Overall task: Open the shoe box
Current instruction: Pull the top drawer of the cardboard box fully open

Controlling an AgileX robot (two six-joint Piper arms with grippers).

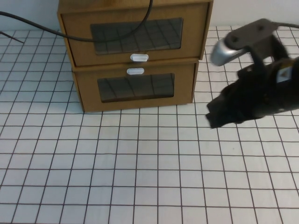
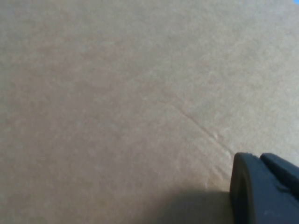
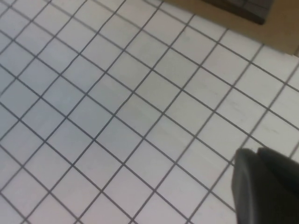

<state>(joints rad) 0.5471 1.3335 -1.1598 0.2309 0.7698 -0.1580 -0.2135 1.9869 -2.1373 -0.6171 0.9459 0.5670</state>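
Observation:
Two brown cardboard shoe boxes stand stacked at the back of the table. The upper box [image 1: 135, 35] and the lower box [image 1: 135, 88] each have a dark window in the front and a white handle, upper [image 1: 139, 58] and lower [image 1: 135, 71]; both fronts are closed. My right gripper [image 1: 214, 119] [image 3: 256, 153] hovers over the table, to the right of the lower box and apart from it, shut and empty. My left gripper [image 2: 259, 158] is out of the high view. In its wrist view it is close over a plain cardboard surface [image 2: 117, 93], fingers together with nothing between them.
A black cable [image 1: 117, 35] runs from the left across the upper box's front. The white gridded tabletop [image 1: 140, 168] stretches in front of the boxes. The right arm's body [image 1: 261, 93] fills the space right of the boxes.

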